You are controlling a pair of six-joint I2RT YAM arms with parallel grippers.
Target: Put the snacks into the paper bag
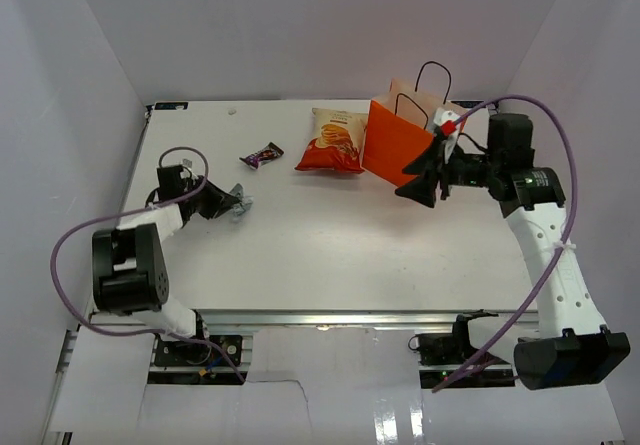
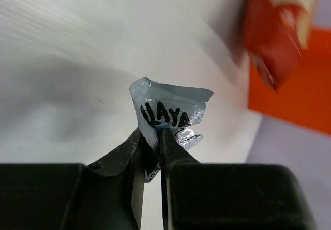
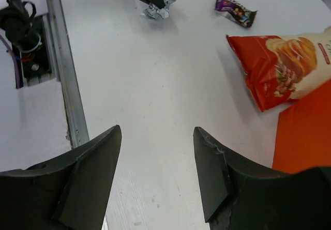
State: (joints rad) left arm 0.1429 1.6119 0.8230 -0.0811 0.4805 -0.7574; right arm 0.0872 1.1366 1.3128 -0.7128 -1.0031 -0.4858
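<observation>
The L tool (image 2: 159, 134) is seen pressed together on a silver-grey candy wrapper (image 2: 170, 110); the crinkled foil, printed w/ black lettering, is pinched at its lower edge and fanned out above the tool; it is lifted off the tabletop (image 1: 330, 250). In the top view this tool is found at the L side of the tabletop, well apart from the paper bag (image 1: 392, 145).

The bright orange paper bag is stood upright at the far R of the tabletop; two thin black loop handles are raised above its open mouth. A chip bag (image 1: 333, 141), orange and cream, is laid flat just beside the paper bag's L face; in the R wrist view its corner is met by the orange panel, but actual contact cannot be confirmed. A dark purple candy (image 1: 262, 154) is laid on the tabletop to the L of the chip bag, between it and the L tool, apart from both.

The R tool (image 3: 156, 133) is held w/ its jaws spread wide; only white tabletop is seen in the gap. It is positioned above the tabletop, just beside the paper bag's near face, pointed toward the L side. A metal rail (image 3: 64, 70) is seen along the tabletop's near edge in the R wrist view.
</observation>
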